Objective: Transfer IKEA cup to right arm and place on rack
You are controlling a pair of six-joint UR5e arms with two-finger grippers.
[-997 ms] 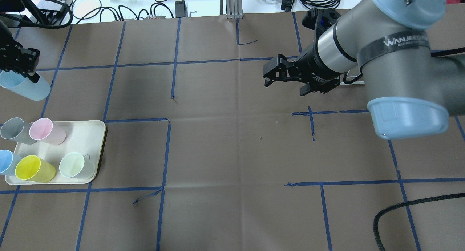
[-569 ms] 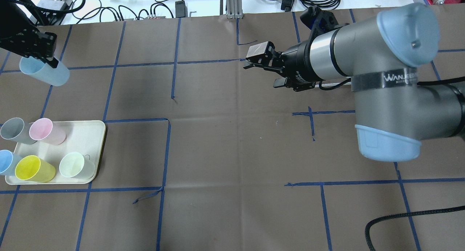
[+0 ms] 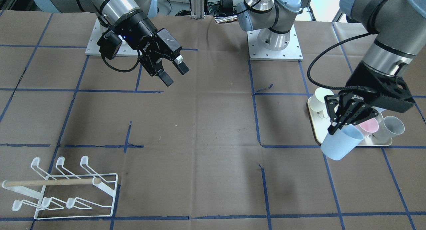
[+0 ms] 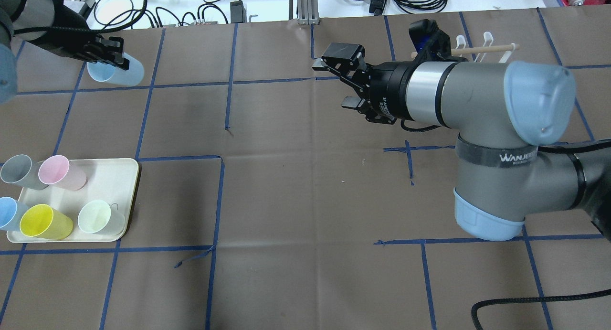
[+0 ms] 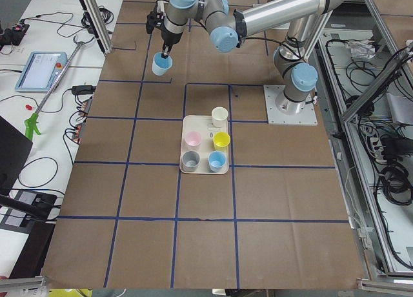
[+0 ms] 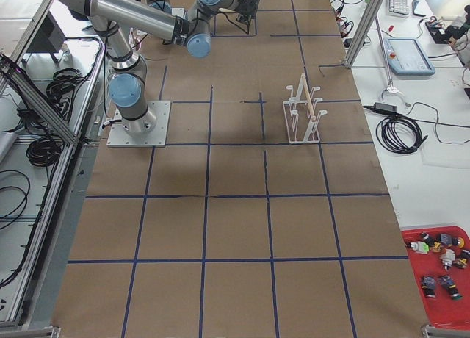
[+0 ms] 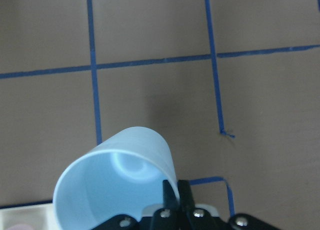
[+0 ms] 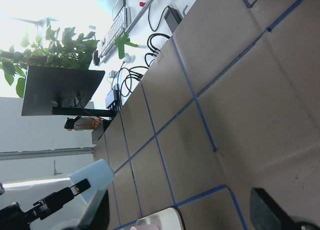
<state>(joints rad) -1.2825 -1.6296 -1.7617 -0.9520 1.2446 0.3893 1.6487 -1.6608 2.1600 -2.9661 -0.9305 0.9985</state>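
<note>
Up in the air over the brown paper-covered surface [image 4: 286,201], on the robot's left side, the pale blue tapered plastic cup [image 3: 340,144] hangs tilted. It is clear of the surface and beyond the cream rectangular tray [image 4: 114,177]. The left gripper [image 3: 334,128] is closed on its rim, apparently with one finger inside the wall and one outside. The cup looks light, thin-walled and smooth, so it will likely flex or slip under a hard squeeze. I judge the free body below the pinched rim to be the best place for the receiving hold. The right gripper [image 4: 334,85] is spread wide with nothing in it, well apart from the cup. The white wire rack [image 3: 50,182], with a wooden dowel across it, stands far off on the right side.
</note>
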